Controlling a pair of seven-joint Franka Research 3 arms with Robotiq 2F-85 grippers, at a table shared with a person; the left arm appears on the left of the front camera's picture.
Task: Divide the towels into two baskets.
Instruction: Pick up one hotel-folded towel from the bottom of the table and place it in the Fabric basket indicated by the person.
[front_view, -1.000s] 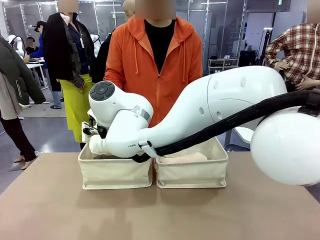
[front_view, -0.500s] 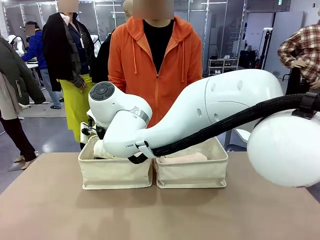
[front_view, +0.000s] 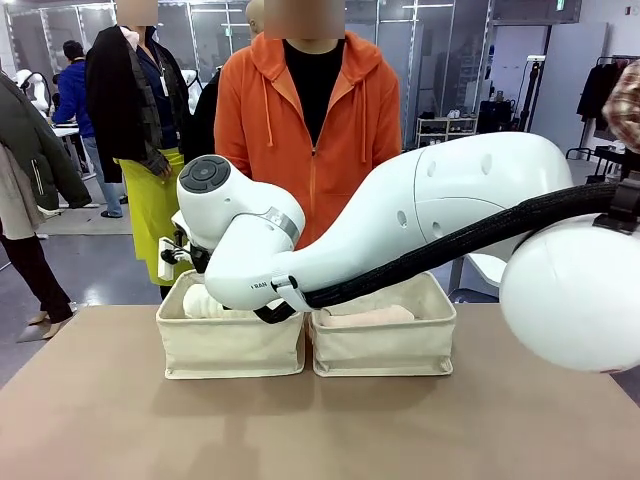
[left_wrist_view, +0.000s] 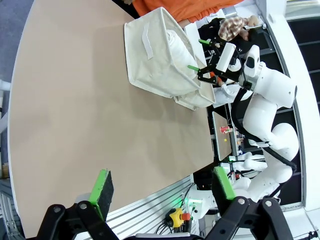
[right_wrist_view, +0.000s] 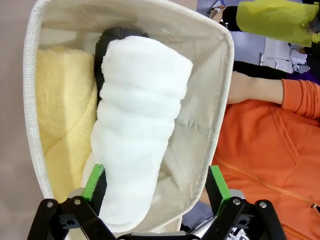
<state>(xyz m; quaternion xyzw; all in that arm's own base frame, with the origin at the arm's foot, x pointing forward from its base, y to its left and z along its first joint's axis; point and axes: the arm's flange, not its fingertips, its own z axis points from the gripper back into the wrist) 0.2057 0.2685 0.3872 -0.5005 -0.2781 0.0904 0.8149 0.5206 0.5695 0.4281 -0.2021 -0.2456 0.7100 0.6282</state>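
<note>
You have bright, even overhead light; shadows under the baskets (front_view: 230, 345) stay soft. Front view sharp. Both wrist views bend at the edges. White towel (right_wrist_view: 135, 130) slightly overexposed, near fingers soft.

Across from me a person in an orange hoodie (front_view: 310, 120) over a black shirt stands at the far edge of the tan table (front_view: 320, 420). To the left, farther back, I see someone in a black jacket and a yellow-green skirt (front_view: 155, 215), and beyond them a person in a blue top (front_view: 75, 95). At the far left edge is a sleeve of a dark grey-green coat (front_view: 35, 145). Far right, in front of glass partitions, there is a shelf rack (front_view: 445, 130) and a bit of plaid cloth (front_view: 625, 100).
</note>
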